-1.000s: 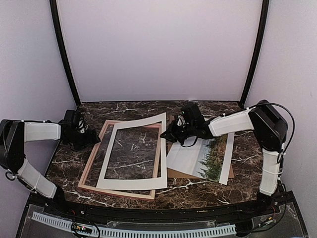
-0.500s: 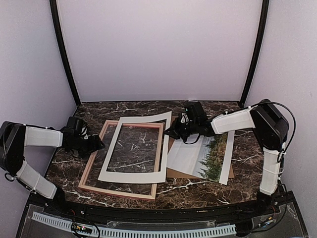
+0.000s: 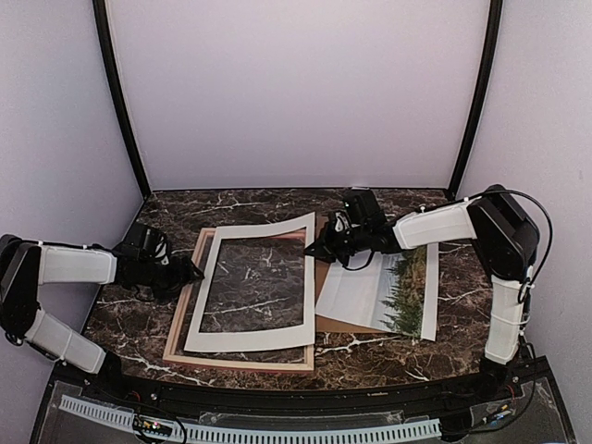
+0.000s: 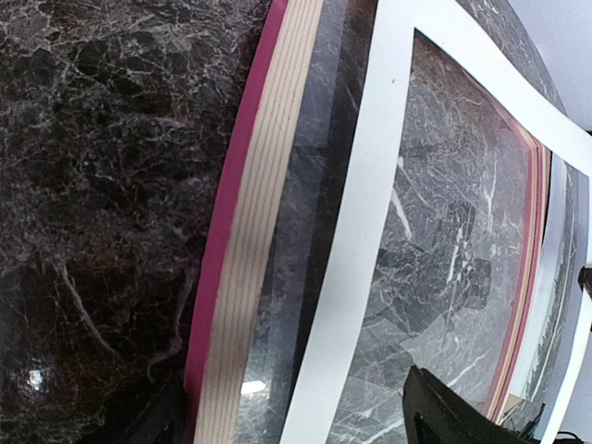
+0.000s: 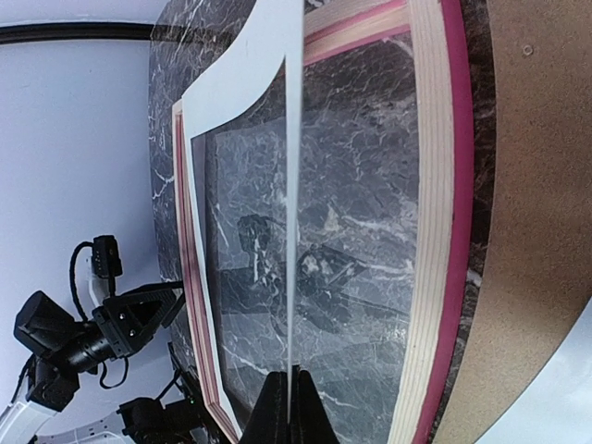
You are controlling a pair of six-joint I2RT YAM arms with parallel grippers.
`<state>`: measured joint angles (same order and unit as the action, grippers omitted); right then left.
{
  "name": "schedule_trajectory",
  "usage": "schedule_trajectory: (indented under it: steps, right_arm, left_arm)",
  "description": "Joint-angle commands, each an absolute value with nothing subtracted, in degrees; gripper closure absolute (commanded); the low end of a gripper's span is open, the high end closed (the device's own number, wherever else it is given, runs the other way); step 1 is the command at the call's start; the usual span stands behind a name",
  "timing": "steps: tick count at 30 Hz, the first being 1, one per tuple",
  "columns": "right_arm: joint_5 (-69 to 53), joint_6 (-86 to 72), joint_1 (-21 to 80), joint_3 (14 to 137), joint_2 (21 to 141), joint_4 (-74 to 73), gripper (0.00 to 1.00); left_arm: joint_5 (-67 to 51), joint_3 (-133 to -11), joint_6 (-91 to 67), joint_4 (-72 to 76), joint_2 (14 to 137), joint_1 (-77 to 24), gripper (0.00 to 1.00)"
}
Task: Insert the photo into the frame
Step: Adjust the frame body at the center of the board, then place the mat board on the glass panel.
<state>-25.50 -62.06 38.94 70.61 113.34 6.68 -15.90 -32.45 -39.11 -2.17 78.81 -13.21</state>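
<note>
Pinching mat — right claw, left claw wide

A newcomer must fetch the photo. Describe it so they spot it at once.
On the dark marble table, look to the right half, where a brown cardboard sheet lies. The photo is the paper on top of it. Unlike the hollow white mat and pink frame to its left, it shows green trees.
</note>
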Motion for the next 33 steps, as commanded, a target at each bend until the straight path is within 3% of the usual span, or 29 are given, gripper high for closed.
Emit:
schedule_trajectory:
  steps: [1,15,33]
  right_arm:
    - [-28.6,-59.6,40.3,72.6,113.3,5.3,1.0]
    - [-24.9,-63.9,43.0,71.3,115.0,9.4,1.0]
    - [-21.0,-62.2,45.0,75.2,117.8,6.8,1.0]
  left_arm:
    - [-16.4,-32.3,-39.9,-1.2,76.6,-13.7,0.17]
    - [-7.1,-37.2,-34.2,-7.3,74.1,-13.7,0.12]
    - [-6.9,-37.8,-32.7,-7.1,76.1,-13.7,0.11]
